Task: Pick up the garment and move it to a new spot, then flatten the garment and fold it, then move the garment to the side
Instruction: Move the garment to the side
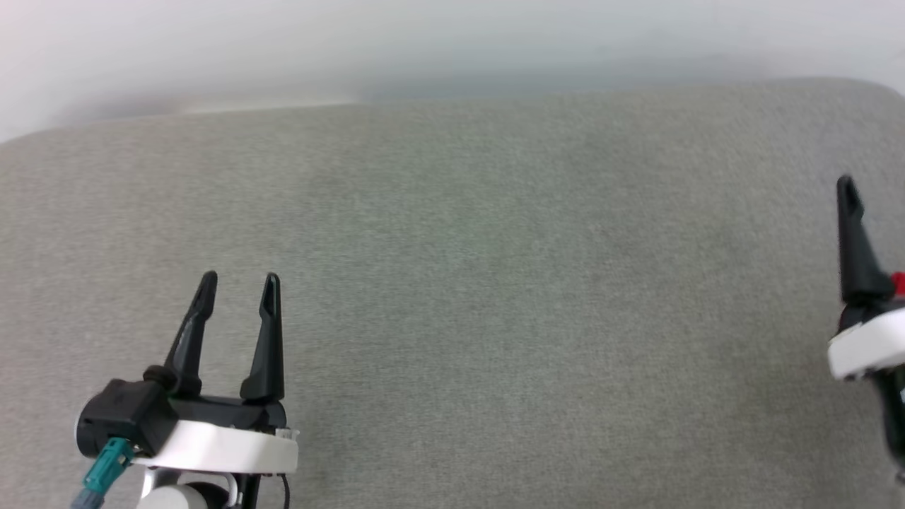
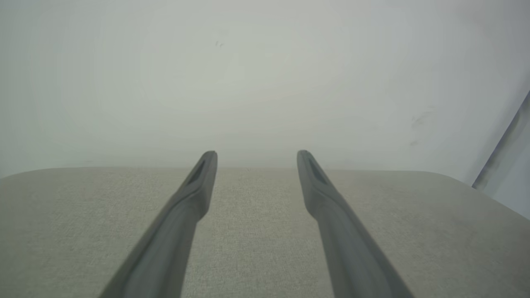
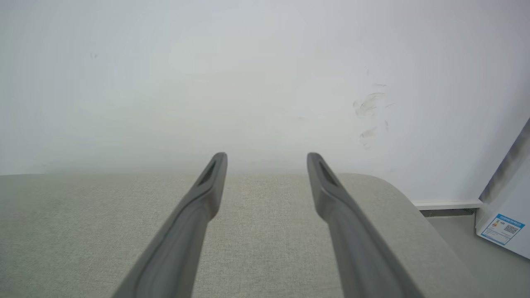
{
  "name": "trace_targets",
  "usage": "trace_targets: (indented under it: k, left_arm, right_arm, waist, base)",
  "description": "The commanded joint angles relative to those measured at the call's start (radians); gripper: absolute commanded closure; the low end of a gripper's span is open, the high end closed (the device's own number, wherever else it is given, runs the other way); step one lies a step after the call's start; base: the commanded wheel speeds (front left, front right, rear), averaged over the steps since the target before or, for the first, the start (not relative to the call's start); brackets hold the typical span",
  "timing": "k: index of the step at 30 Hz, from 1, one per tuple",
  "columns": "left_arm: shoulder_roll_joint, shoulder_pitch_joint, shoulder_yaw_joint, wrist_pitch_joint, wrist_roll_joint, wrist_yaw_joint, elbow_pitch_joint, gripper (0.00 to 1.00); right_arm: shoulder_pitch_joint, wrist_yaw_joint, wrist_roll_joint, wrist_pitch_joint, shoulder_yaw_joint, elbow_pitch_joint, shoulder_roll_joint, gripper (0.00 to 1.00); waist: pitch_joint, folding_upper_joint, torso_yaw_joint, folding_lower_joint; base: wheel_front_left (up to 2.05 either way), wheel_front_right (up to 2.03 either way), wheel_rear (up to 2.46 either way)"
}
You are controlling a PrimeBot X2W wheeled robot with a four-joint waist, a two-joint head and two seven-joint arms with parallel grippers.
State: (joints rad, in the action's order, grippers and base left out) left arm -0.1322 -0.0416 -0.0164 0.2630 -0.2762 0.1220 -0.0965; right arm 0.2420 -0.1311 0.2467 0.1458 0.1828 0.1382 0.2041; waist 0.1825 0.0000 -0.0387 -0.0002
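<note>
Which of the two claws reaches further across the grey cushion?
The right claw: its fingertip sits higher in the head view than those of the left claw.

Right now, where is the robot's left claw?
The left gripper is at the head view's lower left, over the grey fabric surface, far from the right gripper at the right edge.

Nothing legible: small blue-and-white sticker (image 3: 502, 229) w/ QR code on glossy white box (image 3: 510, 192), lower right; print too tiny to read.
</note>
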Motion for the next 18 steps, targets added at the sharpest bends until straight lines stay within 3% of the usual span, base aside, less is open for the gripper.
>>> trace_targets:
  k: [1,9,18]
  left_arm:
    - [0.007,0.017,0.001,0.002,0.004,-0.001,0.009,0.0]
    - [0.031,0.039,0.009,0.002,0.008,0.004,0.06,0.0]
    - [0.046,0.055,0.03,0.002,-0.006,0.006,0.109,0.0]
  right_arm:
    - [-0.034,0.001,0.009,-0.031,-0.008,0.01,-0.016,0.0]
    - [-0.172,0.001,0.066,-0.198,-0.041,-0.03,-0.113,0.0]
    - [-0.203,0.001,0.05,-0.287,-0.112,-0.139,-0.111,0.0]
  waist:
    - [-0.027,0.0,0.028,0.0002]
    - [-0.057,0.0,0.052,0.0002]
    - [-0.074,0.0,0.047,0.0002]
  base:
    - [0.0,0.0,0.0]
    - [0.0,0.0,0.0]
    - [0.0,0.0,0.0]
